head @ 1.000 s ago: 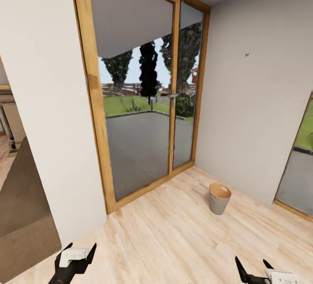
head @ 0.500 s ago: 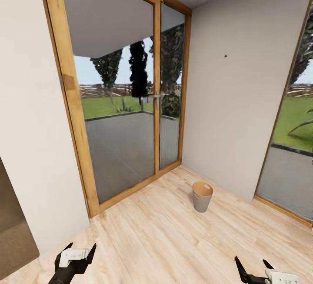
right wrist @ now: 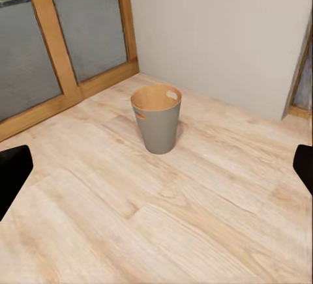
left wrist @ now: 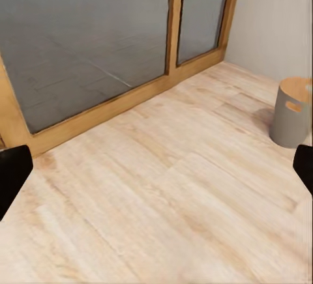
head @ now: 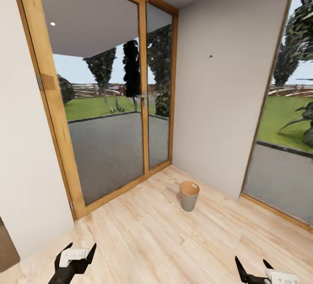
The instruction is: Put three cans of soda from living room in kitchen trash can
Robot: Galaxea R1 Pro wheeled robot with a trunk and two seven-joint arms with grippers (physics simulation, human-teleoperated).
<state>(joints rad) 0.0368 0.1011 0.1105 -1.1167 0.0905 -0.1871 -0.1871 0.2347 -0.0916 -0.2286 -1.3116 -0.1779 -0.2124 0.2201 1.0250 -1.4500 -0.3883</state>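
The bin (head: 189,195) stands upright on the wood floor (head: 165,240) near the glass door (head: 104,101). Left gripper (head: 78,251) and right gripper (head: 254,266) hang spread and empty.

- Pretty bright overall, daylight coming in through the glass doors (head: 108,114) at left and the window (head: 282,114) at the right edge.
- Soft, flat render, a bit blurry.
- Small shadow beside the tash can (right wrist: 156,118).
- Door frames lean outward near the head view's edges.
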